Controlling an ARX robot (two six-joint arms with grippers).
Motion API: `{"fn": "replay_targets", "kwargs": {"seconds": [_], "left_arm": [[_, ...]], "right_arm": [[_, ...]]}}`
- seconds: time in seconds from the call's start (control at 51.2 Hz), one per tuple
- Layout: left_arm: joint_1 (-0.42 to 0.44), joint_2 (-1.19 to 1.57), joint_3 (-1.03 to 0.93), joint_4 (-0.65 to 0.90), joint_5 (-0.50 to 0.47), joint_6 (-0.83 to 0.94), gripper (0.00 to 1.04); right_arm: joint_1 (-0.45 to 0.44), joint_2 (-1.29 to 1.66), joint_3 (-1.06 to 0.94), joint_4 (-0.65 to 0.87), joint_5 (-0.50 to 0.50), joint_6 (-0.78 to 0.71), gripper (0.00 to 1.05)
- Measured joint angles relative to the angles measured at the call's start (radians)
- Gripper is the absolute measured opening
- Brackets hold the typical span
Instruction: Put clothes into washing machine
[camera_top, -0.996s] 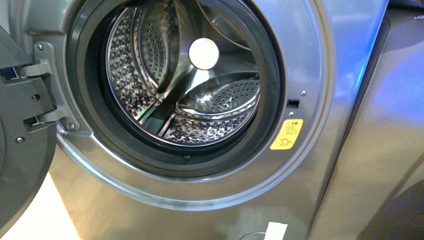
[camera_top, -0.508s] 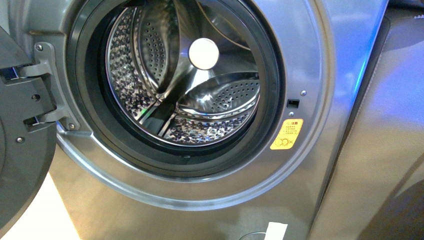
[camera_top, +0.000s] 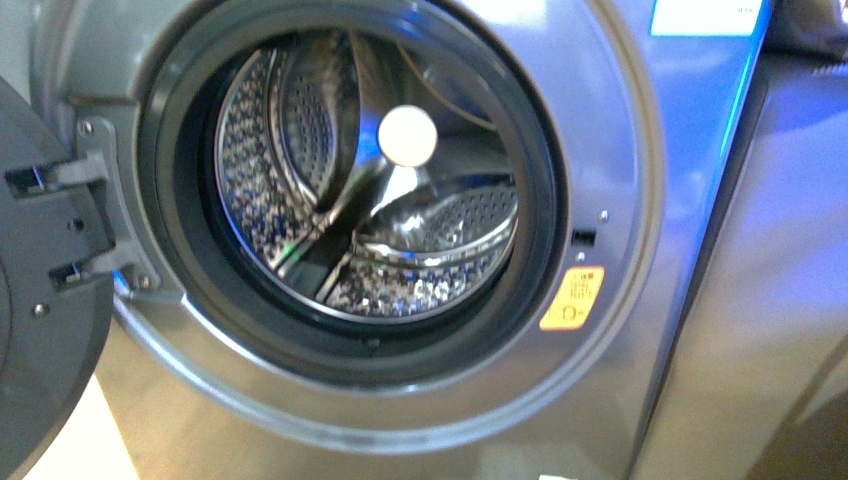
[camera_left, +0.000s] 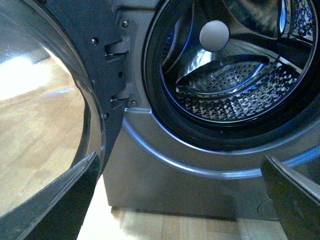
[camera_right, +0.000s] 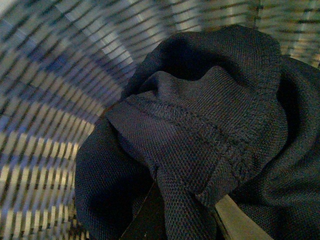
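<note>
1. The right pincer (camera_right: 187, 220) is clamped on a bunched fold of the clothes (camera_right: 210, 125), and the navy fabric rises between its two fingers. A pinch on a thick fold probably holds more firmly than one on flat cloth.
2. Around that pincer, the rest of the garment lies slumped inside a woven basket (camera_right: 45, 115), so nothing has reached the machine yet.
3. The left pincer (camera_left: 179, 160) hangs empty with its fingers spread wide. It faces the washing machine (camera_left: 165, 190) just ahead, likely held clear of the loading path.
4. Beyond it, to the robot's left, the door (camera_top: 45, 340) stands swung aside on its hinge, leaving the mouth free.
5. Farthest in, past the dark gasket (camera_top: 180, 230), the steel drum (camera_top: 250, 170) is empty and ready for the load.
</note>
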Motion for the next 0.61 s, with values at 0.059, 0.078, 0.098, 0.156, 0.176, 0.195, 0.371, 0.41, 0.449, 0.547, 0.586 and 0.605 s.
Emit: {"fn": "replay_targets", "kwargs": {"seconds": [0.059,0.078,0.098,0.156,0.176,0.195,0.371,0.41,0.449,0.547,0.586,0.605], "left_arm": [[0.000,0.000,0.000,0.000,0.000,0.000,0.98],[0.000,0.000,0.000,0.000,0.000,0.000,0.98],[0.000,0.000,0.000,0.000,0.000,0.000,0.98],[0.000,0.000,0.000,0.000,0.000,0.000,0.98],[0.000,0.000,0.000,0.000,0.000,0.000,0.98],[0.000,0.000,0.000,0.000,0.000,0.000,0.98],[0.000,0.000,0.000,0.000,0.000,0.000,0.98],[0.000,0.000,0.000,0.000,0.000,0.000,0.98],[0.000,0.000,0.000,0.000,0.000,0.000,0.98],[0.000,0.000,0.000,0.000,0.000,0.000,0.98],[0.000,0.000,0.000,0.000,0.000,0.000,0.98],[0.000,0.000,0.000,0.000,0.000,0.000,0.98]], "right_arm": [[-0.010,-0.083,-0.020,0.000,-0.035,0.009,0.10],[-0.013,-0.111,-0.026,0.000,-0.049,0.013,0.10],[-0.016,-0.137,-0.030,-0.001,-0.061,0.018,0.10],[-0.022,-0.204,-0.039,-0.002,-0.091,0.034,0.10],[-0.025,-0.243,-0.042,-0.002,-0.109,0.041,0.10],[-0.027,-0.282,-0.044,-0.003,-0.126,0.049,0.10],[-0.034,-0.526,-0.038,-0.035,-0.227,0.114,0.10],[-0.033,-0.588,-0.023,-0.040,-0.251,0.135,0.09],[-0.031,-0.637,-0.004,-0.040,-0.270,0.157,0.09],[-0.025,-0.710,0.039,-0.040,-0.292,0.192,0.09],[-0.019,-0.742,0.068,-0.040,-0.300,0.212,0.09],[-0.016,-0.756,0.085,-0.040,-0.303,0.224,0.09]]}}
